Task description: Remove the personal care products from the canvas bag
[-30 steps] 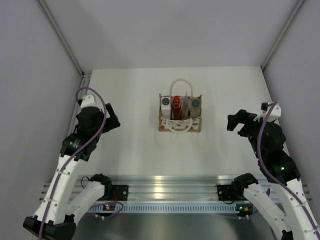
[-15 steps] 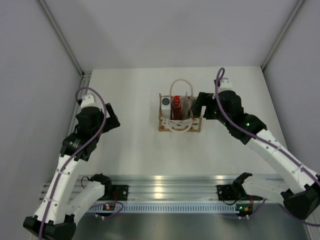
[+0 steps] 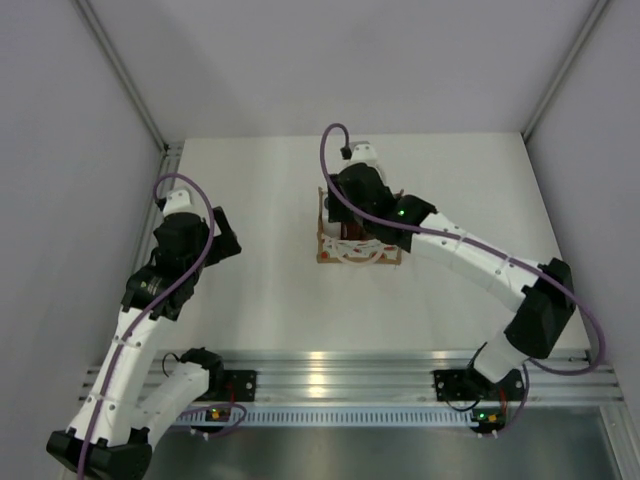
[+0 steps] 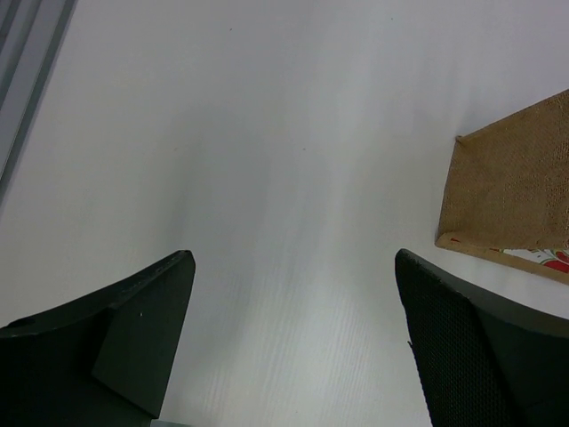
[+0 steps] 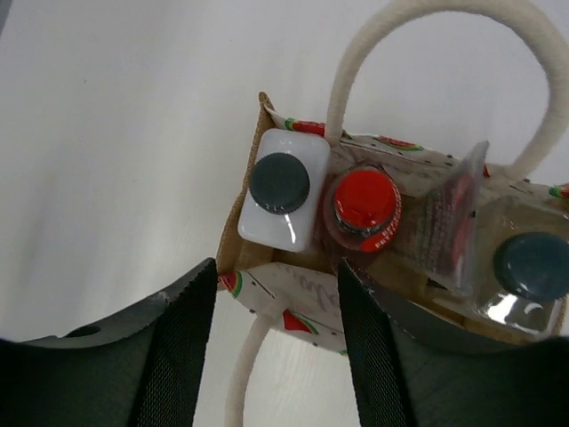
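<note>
The canvas bag (image 3: 357, 253) stands upright mid-table. My right gripper (image 3: 338, 212) hovers over its left end and hides most of the contents in the top view. In the right wrist view the gripper (image 5: 276, 277) is open and empty above the bag's near rim (image 5: 293, 298). Below it stand the white bottle with dark grey cap (image 5: 280, 187), the red bottle (image 5: 364, 205), the flat pouch (image 5: 449, 227) and the pale bottle with grey cap (image 5: 529, 267). My left gripper (image 3: 222, 238) is open and empty, well left of the bag, over bare table (image 4: 293, 258). The bag's corner (image 4: 516, 187) shows there.
The bag's cream rope handles (image 5: 427, 13) arch over its opening, one on each long side. Grey enclosure walls close in the table at back, left and right. A metal rail (image 3: 320, 365) runs along the near edge by the arm bases.
My right arm has swung from the right side of the table across to above the bag's left end. The left arm and the bag have not moved.
</note>
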Action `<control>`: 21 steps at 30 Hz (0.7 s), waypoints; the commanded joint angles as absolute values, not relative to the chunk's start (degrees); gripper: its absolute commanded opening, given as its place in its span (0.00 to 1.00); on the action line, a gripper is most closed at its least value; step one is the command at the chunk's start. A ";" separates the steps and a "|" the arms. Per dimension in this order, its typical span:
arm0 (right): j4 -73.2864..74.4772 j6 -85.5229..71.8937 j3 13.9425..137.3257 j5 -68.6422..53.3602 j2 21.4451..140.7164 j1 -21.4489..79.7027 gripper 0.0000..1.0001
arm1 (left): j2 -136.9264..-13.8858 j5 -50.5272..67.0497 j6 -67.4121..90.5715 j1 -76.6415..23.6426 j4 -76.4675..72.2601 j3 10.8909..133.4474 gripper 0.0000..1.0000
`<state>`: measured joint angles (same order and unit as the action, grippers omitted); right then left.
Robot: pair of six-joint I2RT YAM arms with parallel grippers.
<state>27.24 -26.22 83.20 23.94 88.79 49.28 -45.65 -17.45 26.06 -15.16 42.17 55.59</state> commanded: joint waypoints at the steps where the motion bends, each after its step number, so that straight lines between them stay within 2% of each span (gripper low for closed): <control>1: 25.40 -27.16 89.38 27.95 93.49 51.06 0.54 | -45.62 -16.79 26.28 -15.21 41.57 55.28 0.98; 10: 25.49 -28.74 91.93 31.55 100.54 51.33 0.47 | -45.62 -16.17 26.28 -15.29 41.48 55.28 0.98; 21: 25.49 -29.97 92.11 34.45 104.58 51.33 0.47 | -45.26 -15.91 26.28 -15.21 41.57 55.28 0.98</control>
<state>26.70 -28.91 89.06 32.08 102.89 50.39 -45.63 -16.08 26.06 -15.16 42.15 55.59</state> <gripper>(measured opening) 0.469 0.984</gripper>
